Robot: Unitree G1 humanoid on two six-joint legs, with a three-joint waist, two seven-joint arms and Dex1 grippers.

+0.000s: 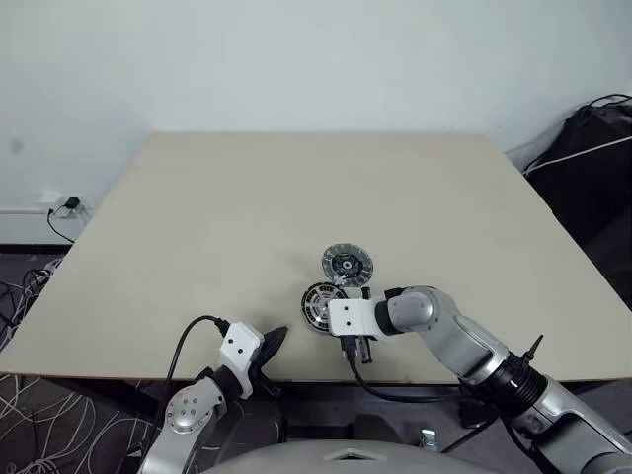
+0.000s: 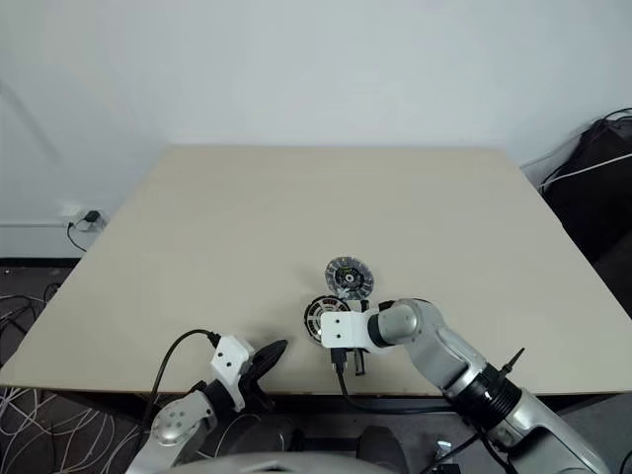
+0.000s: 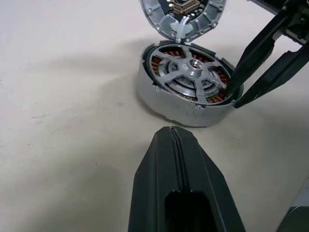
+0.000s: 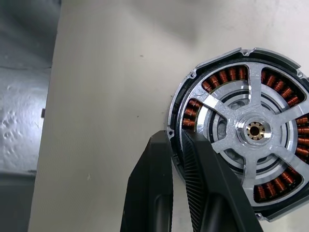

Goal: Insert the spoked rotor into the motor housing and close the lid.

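The beige table (image 1: 247, 217) holds the motor housing (image 1: 321, 304) near its front edge, w/ the lid (image 1: 348, 264) just behind it; the head views give these as two small discs. The left wrist view shows more: the spoked rotor (image 3: 190, 72) already sits inside the housing, silver spokes over copper windings, and the lid leans tilted against the housing's far rim. Cables and a wall socket (image 1: 67, 205) lie off the table's left. The right gripper (image 4: 176, 145) straddles the housing's outer wall, fingers nearly together, one outside, one over the windings. The left gripper (image 3: 175, 140) is pressed together, empty, near the housing
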